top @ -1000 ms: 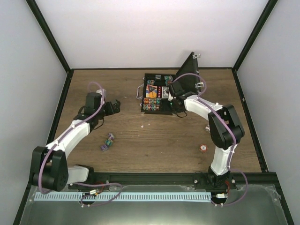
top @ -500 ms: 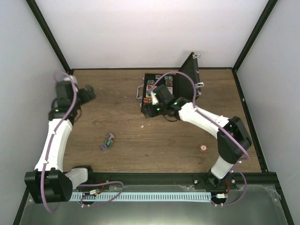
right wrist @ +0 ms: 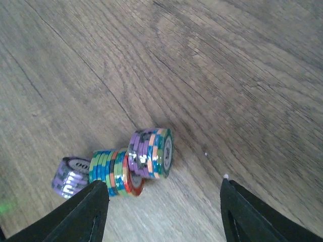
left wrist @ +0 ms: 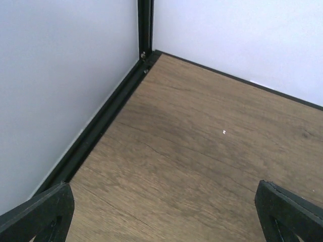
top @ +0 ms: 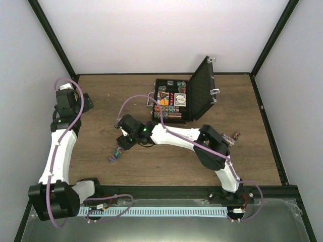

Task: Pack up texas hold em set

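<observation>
- Overhead view: bright, even, diffuse light; only faint soft shade under arms on desk (top: pixel 176 161).
- White walls (top: pixel 151 35) near blown out, no glare spots.
- Small items low-res there; mild wide-angle lean at frame posts.
- Left wrist view: wood grain crisp, walls cool blue-grey; left gripper fingers (left wrist: pixel 38 217) dark, soft-edged at btm corners.
- Right wrist view: chip stacks (right wrist: pixel 121 169) sharp; green tint at btm-left edge.

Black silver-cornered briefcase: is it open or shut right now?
Open. The lid of the small black briefcase stands raised, chips and card decks visible inside.
</observation>
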